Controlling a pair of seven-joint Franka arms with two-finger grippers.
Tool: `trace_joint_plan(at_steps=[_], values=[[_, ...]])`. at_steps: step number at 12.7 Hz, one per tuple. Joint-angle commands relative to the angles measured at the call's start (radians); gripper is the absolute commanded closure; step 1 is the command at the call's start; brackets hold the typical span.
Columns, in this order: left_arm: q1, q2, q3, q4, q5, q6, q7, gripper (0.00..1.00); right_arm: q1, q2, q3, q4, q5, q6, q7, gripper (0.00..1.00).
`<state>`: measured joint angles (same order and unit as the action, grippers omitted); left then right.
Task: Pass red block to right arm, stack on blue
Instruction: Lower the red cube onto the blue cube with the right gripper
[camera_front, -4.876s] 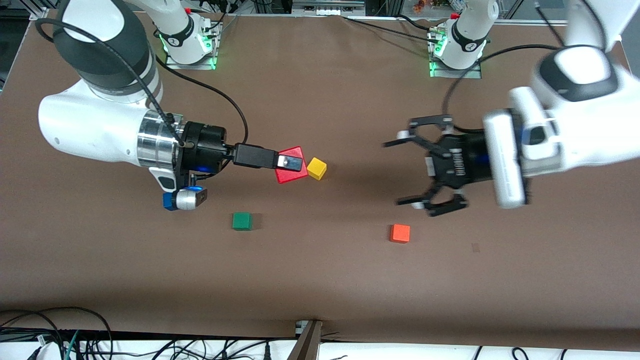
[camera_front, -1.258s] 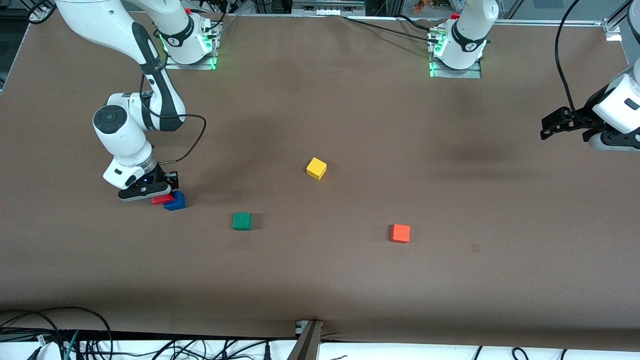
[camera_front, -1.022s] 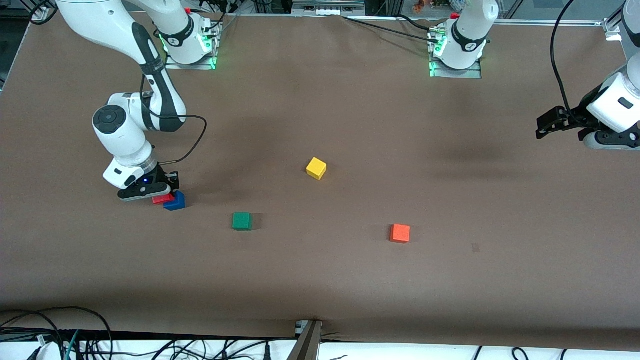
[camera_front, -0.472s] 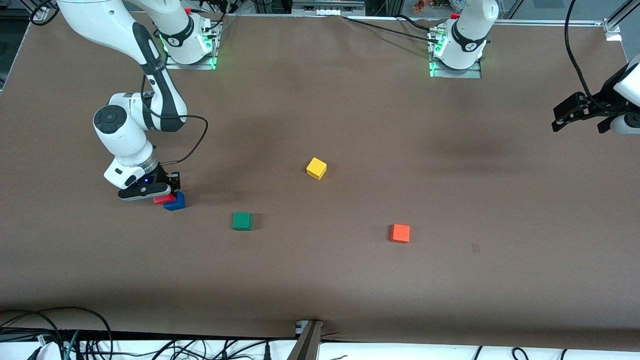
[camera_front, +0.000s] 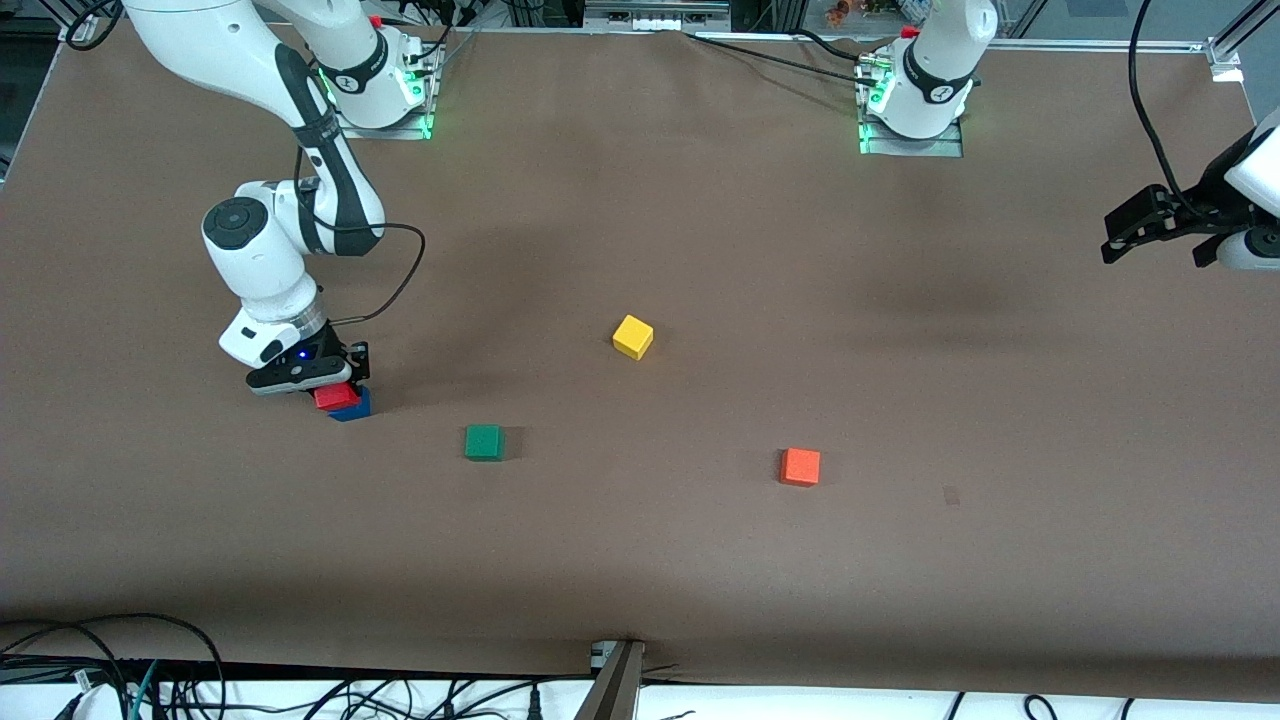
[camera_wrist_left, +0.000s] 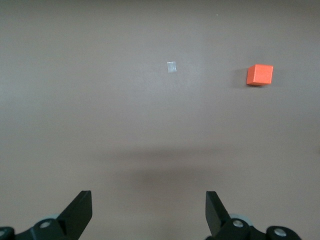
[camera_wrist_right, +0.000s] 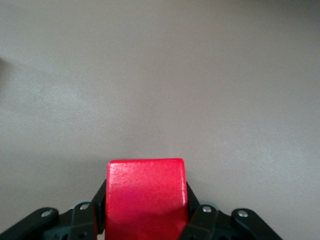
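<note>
While the orange cube (camera_front: 800, 467) and the green cube (camera_front: 484, 442) are lying nearest the front camera on the brown table (camera_front: 640, 560), well apart from each other, the orange one is sitting toward the left arm's end and the green one toward the right arm's end. Slightly farther from the camera, toward the right arm's end, the right gripper (camera_front: 335, 385) is gripping the red block (camera_front: 337, 397), its fingers pressing against two sides of the cube. The red block is sitting over the blue cube (camera_front: 354, 408), covering most of it; whether the two are touching cannot be told. In the right wrist view the red block (camera_wrist_right: 145, 197) is filling the space between the closed fingers. Farther still, near the table's middle, the yellow cube (camera_front: 633, 336) is lying alone. At the left arm's end, the left gripper (camera_front: 1160, 222) is waiting above the table edge, its fingers (camera_wrist_left: 78, 214) spread wide and holding nothing.
</note>
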<state>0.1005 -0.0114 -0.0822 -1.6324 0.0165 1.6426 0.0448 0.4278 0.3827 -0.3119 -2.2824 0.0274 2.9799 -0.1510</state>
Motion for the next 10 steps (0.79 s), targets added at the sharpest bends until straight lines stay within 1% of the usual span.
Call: trace_joint_plan(at_steps=[1, 10], values=[[-0.008, 0.050, -0.005, 0.077, -0.007, -0.032, 0.000, 0.00, -0.001, -0.031, 0.008, -0.031, 0.011, 0.019, 0.007, 0.98], [0.005, 0.050, -0.008, 0.075, -0.020, -0.033, 0.004, 0.00, -0.003, -0.031, 0.005, -0.035, 0.012, 0.019, 0.007, 0.98]])
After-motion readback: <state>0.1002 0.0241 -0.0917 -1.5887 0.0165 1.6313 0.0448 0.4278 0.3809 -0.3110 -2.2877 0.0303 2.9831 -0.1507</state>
